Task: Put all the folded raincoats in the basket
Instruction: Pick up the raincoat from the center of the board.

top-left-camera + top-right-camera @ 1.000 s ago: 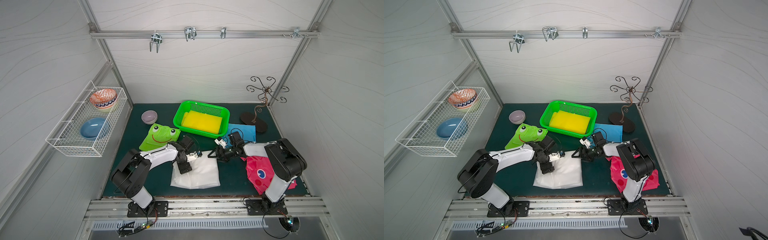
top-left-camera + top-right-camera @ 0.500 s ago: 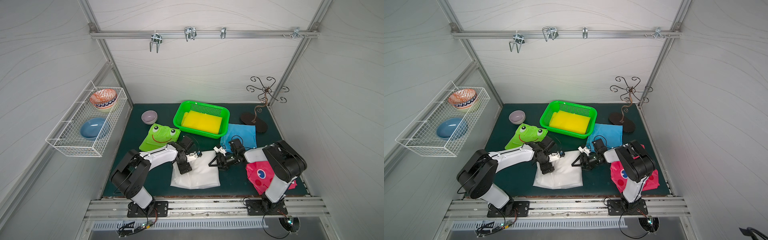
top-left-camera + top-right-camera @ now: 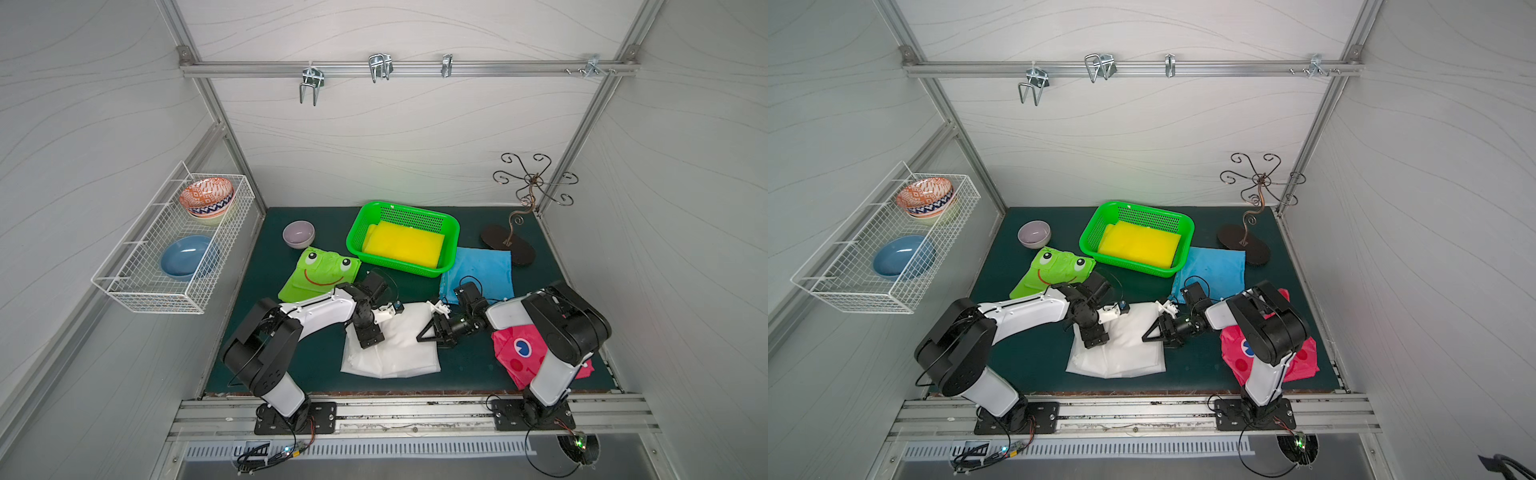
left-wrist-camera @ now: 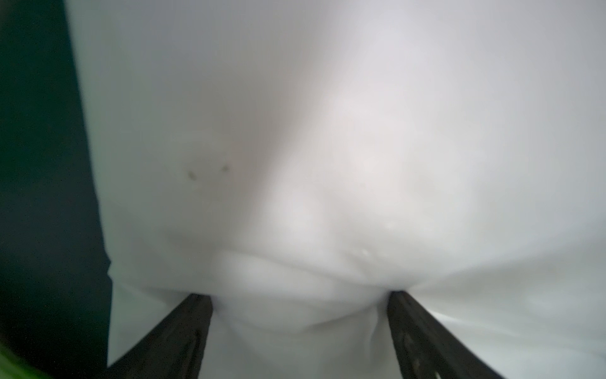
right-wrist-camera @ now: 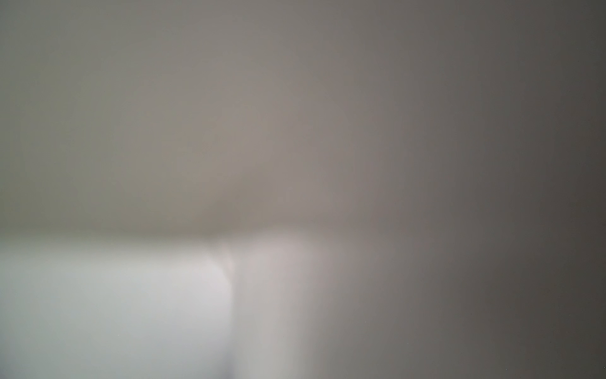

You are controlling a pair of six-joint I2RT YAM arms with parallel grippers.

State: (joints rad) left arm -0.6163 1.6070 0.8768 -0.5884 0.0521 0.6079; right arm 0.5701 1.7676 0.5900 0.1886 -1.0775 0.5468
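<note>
**A:** Where is the left hand (image 4: pixel 298 295)?

**B:** Down on the white raincoat (image 3: pixel 395 353). In the left wrist view its fingers (image 4: pixel 180 334) stand wide apart, with the tips pressed into the cloth and a soft ridge bunched between them. Nothing is pinched.

**A:** And the right hand (image 3: pixel 427 332)?

**B:** It's at the same raincoat's right edge, low over the surface (image 3: pixel 316 365), pointing in toward the left hand. Its wrist view is only a grey blur of cloth. From above I cannot tell how far its fingers stand apart, or whether they have any cloth.

**A:** How does the raincoat lie?

**B:** Flat on the surface toward the front, between the two arms. It's roughly square, so it has no clear long axis.

**A:** Which way is the basket (image 3: pixel 409 218)?

**B:** Straight beyond the raincoat, toward the back wall, with a strip of bare surface between them. Its long axis runs side to side, a little skewed. A yellow raincoat (image 3: pixel 403 247) lies inside it.

**A:** Which arm is nearer?

**B:** Neither by much, since the hands flank the cloth. I judge the lift needs both hands. After that comes a carry straight away from the bases, laying the cloth along the basket's length.
</note>
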